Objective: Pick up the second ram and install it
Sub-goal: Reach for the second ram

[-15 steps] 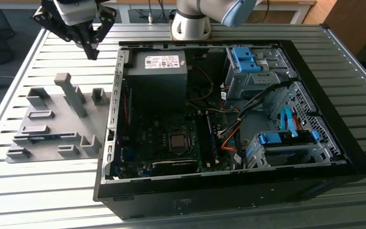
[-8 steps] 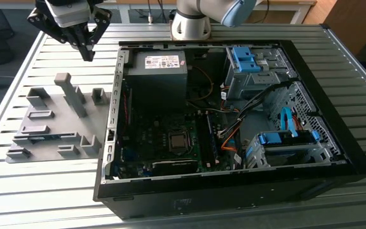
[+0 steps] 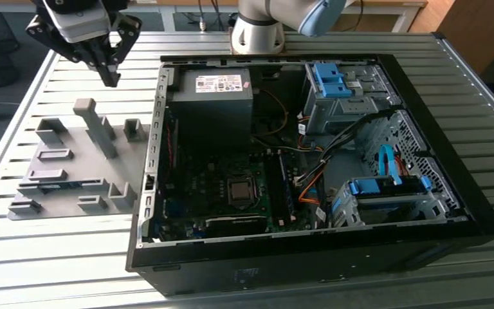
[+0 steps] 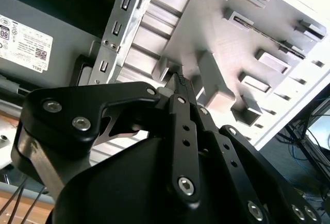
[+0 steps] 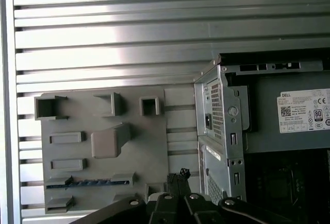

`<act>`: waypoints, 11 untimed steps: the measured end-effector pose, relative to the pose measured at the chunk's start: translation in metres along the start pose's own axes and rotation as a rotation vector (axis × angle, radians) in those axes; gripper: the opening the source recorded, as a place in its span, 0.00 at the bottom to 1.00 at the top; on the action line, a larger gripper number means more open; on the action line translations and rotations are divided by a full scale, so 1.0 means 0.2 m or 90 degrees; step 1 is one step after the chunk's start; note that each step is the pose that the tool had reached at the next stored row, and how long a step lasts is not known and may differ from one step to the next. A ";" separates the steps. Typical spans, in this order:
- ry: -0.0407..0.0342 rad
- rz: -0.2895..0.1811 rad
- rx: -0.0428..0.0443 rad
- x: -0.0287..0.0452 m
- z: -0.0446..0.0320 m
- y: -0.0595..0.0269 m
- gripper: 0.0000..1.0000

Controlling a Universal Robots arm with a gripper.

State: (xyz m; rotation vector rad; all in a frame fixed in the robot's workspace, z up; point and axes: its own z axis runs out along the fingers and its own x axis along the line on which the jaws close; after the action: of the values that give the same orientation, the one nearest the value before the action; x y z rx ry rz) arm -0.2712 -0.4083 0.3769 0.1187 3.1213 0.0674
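The second ram (image 3: 59, 187) is a thin blue-green strip lying on edge in a slot of the grey holder plate (image 3: 67, 167), on the exterior view's left; in the first wrist view the ram (image 5: 87, 183) sits low in the plate (image 5: 154, 147). My gripper (image 3: 110, 80) hangs well above the table near the plate's far end, beside the case's back corner. Its fingers are closed together with nothing between them, and in both wrist views the tips (image 4: 180, 80) (image 5: 178, 175) meet in a point. The gripper is clear of the ram.
The open computer case (image 3: 316, 254) lies on the slatted metal table (image 3: 58, 270), with a power supply (image 3: 211, 96), motherboard (image 3: 229, 193), cables and blue drive latches (image 3: 330, 80) inside. Grey holder blocks (image 3: 97, 125) stand up from the plate. The arm's base (image 3: 260, 32) is behind the case.
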 end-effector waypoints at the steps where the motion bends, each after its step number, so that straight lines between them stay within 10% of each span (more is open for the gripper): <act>1: 0.0000 0.000 0.0000 0.008 0.000 -0.001 0.11; 11: 0.0000 0.000 0.0000 0.105 0.003 -0.017 0.11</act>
State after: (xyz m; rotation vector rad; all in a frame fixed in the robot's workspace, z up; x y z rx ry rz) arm -0.2925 -0.4101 0.3757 0.1186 3.1214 0.0673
